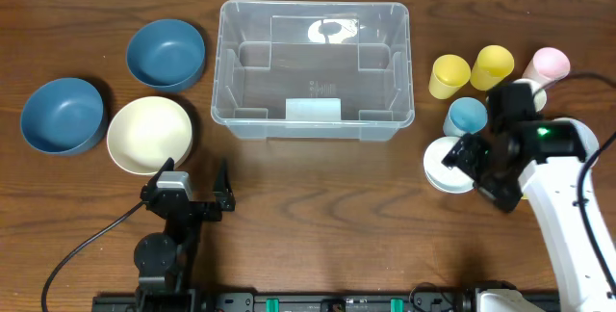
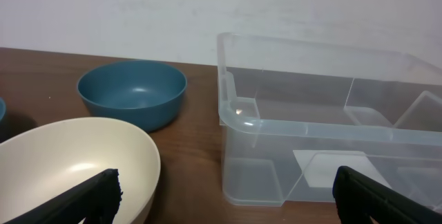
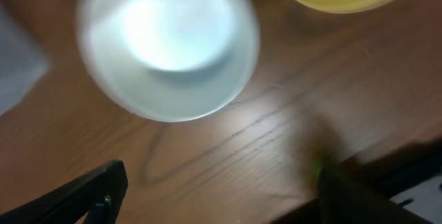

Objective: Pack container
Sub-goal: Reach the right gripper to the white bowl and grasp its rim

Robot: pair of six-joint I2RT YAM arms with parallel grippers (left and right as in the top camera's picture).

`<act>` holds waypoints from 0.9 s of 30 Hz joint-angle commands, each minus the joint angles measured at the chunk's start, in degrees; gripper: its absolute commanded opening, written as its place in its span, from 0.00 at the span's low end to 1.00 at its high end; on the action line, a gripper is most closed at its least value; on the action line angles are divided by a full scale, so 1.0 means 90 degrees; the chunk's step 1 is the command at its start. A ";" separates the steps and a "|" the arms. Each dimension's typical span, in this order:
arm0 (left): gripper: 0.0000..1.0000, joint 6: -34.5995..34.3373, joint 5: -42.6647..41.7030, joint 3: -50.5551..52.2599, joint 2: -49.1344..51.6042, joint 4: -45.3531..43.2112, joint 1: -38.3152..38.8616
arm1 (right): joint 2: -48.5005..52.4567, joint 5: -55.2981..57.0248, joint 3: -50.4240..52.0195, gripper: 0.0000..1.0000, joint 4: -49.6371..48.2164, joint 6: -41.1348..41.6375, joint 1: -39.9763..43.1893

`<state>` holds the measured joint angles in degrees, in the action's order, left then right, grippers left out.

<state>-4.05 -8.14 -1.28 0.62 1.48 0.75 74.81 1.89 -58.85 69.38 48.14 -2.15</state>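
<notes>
Three bowls (image 1: pixel 149 135) lie left of the container (image 1: pixel 313 131), outside it; left hand (image 1: pixel 192 189) and right hand (image 1: pixel 476 172) spread open.

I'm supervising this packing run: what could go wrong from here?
1. The right gripper hangs open over the white round plastic cup; the light blue plastic cup beside it could get knocked.
2. The cream round bowl sits close to a dark blue round bowl, which the left gripper might shove lifting it.

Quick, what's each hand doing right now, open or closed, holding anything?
Left hand: open, holding nothing.
Right hand: open, holding nothing.
</notes>
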 commanded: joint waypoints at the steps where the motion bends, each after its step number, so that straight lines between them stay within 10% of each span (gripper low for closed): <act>1: 0.98 0.0085 -0.0044 0.0117 -0.0036 0.0214 -0.0036 | 0.0022 0.0525 0.0610 0.88 -0.0350 0.1392 0.0041; 12: 0.98 0.0085 -0.0044 0.0117 -0.0036 0.0214 -0.0034 | 0.0024 0.0471 0.2484 0.72 -0.2926 0.1892 0.0041; 27: 0.98 0.0085 -0.0044 0.0117 -0.0036 0.0214 -0.0034 | 0.0024 0.0641 0.2888 0.40 -0.3512 0.1596 0.0041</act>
<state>-4.05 -8.14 -1.28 0.62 1.48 0.75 75.00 6.28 -33.34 37.71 63.81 -2.15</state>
